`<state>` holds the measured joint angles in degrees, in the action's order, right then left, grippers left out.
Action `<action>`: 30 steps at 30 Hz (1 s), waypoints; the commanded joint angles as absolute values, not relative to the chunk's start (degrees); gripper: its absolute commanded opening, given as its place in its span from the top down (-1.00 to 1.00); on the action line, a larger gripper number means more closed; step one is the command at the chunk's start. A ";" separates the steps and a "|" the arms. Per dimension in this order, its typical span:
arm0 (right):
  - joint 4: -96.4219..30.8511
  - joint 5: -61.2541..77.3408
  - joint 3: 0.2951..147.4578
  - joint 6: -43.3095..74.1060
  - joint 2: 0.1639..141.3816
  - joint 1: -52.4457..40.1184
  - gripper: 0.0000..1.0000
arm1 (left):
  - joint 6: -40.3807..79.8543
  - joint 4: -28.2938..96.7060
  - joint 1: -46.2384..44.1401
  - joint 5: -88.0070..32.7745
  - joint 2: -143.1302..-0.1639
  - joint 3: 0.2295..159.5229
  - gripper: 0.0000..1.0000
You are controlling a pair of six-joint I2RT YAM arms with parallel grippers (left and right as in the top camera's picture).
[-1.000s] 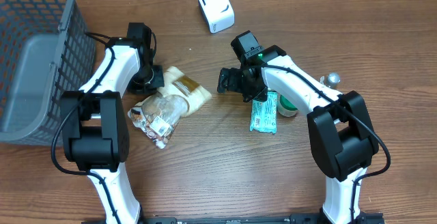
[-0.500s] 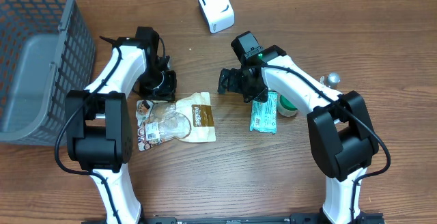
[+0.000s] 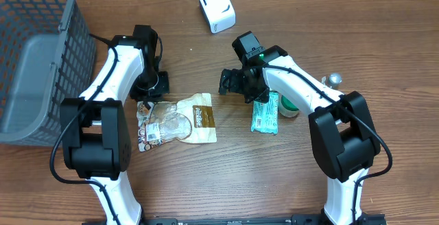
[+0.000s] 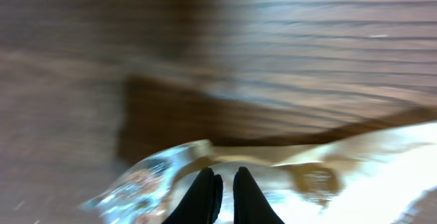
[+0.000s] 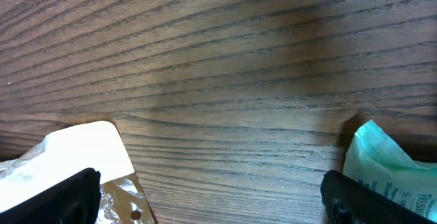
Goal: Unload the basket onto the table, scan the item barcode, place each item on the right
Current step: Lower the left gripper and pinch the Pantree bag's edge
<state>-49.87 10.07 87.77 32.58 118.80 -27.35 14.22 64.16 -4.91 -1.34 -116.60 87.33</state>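
A clear snack bag (image 3: 177, 121) with a brown-and-white header and a small barcode label (image 3: 152, 135) lies flat on the wood left of centre. My left gripper (image 3: 152, 93) hangs at the bag's top-left edge. The left wrist view is blurred: the gripper (image 4: 225, 177) is shut just over the crinkled film (image 4: 150, 176), with nothing showing between its fingers. My right gripper (image 3: 235, 84) is wide open over bare wood. Its wrist view shows one finger (image 5: 68, 198) by the bag's header (image 5: 75, 149), the other beside a green pack (image 5: 386, 166). A white scanner (image 3: 217, 7) stands at the back.
A grey mesh basket (image 3: 34, 53) fills the left edge. The green pack (image 3: 265, 113) lies under my right arm, with a green-lidded tub (image 3: 289, 108) and a small silver knob (image 3: 333, 79) beside it.
The bag, bunched up and lifted a second ago, has been turned over and now lies flat. My left gripper has shifted slightly towards me since then. The right arm has not moved.
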 commanded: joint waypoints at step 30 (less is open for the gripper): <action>-52.99 9.47 88.88 32.49 118.96 -26.96 -1.00 | 22.52 67.33 -14.06 10.13 -115.09 86.28 0.90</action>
